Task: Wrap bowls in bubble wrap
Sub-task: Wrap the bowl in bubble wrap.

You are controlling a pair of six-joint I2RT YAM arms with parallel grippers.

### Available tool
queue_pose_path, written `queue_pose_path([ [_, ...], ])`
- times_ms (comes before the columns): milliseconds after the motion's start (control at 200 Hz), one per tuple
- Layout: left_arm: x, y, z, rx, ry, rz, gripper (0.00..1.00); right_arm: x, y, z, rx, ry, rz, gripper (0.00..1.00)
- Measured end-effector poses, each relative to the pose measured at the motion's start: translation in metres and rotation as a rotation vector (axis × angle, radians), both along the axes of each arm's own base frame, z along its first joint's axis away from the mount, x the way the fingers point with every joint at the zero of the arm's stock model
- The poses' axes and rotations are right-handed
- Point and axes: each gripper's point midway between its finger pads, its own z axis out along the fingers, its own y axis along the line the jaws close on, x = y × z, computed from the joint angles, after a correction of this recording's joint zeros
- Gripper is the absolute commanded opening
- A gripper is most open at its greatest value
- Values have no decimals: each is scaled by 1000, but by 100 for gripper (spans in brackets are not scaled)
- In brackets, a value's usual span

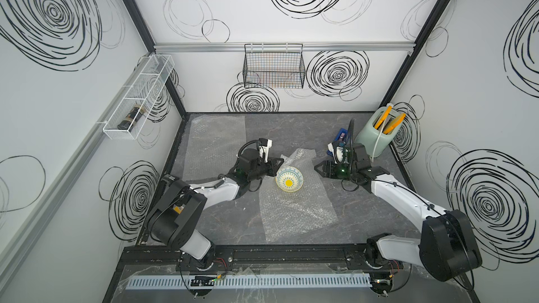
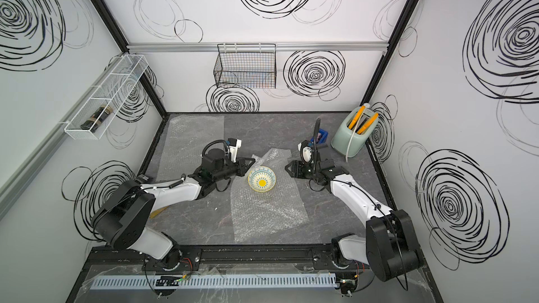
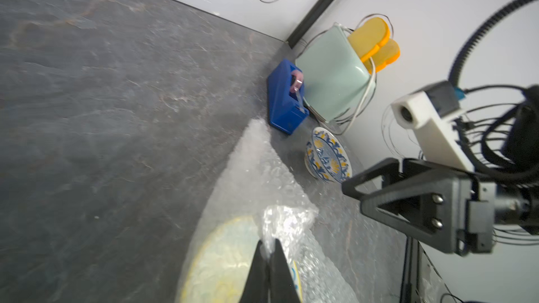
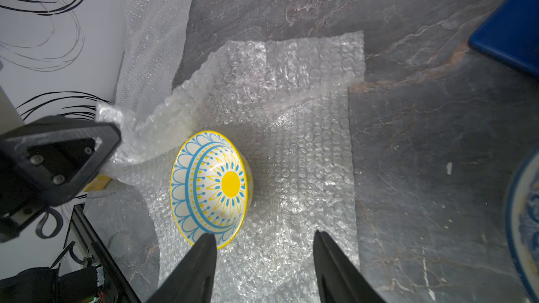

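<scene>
Well, my marker is the cream ceramic bowl with the yellow centre [image 1: 289, 180]. Well to its left a spare clear bubbled plastic sheet [image 1: 215, 141] lies flat on the bench [image 1: 291, 132]. My left fingers [image 3: 278, 269] pinch a raised corner of the second bubbled sheet [image 1: 294, 208], on which that bowl sits upright. To its right my right fingers [image 4: 201, 263] hang spread, holding nothing. Beyond them stands the white, blue-patterned bowl [image 3: 328, 155]. I judge the film light and limp, best taken at corners, and the bowls hard, slick and breakable. Two sheets, two bowls.

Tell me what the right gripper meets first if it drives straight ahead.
Most likely the cream bowl, sitting just ahead of the open right gripper on the bubble wrap; depth is unclear.
</scene>
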Motion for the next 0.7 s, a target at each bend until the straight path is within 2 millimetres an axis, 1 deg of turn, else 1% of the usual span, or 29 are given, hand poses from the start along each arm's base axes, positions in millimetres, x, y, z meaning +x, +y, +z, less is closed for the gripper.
queue_pose_path([
  [115, -24, -22, 0, 30, -18, -82, 1, 0, 6, -2, 26, 19, 18, 58],
  [175, -35, -29, -5, 56, -18, -115, 1, 0, 11, -2, 38, 30, 34, 56],
  [245, -42, -33, -13, 87, -11, -136, 1, 1, 20, 1, 53, 33, 58, 55],
  [430, -45, -32, -37, 152, 22, -143, 3, -1, 51, 17, 84, 12, 142, 51],
  [435, -45, -32, -38, 154, 23, -143, 5, -1, 52, 17, 84, 12, 144, 51],
  [450, -45, -32, -39, 157, 25, -143, 7, -2, 55, 18, 86, 9, 152, 51],
  [515, -46, -32, -44, 172, 31, -146, 10, -3, 66, 21, 88, 7, 181, 49],
  [620, -48, -32, -47, 184, 32, -154, 10, -5, 83, 17, 87, 16, 223, 44],
  [700, -50, -34, -49, 190, 30, -161, 12, -7, 93, 9, 80, 37, 247, 40],
])
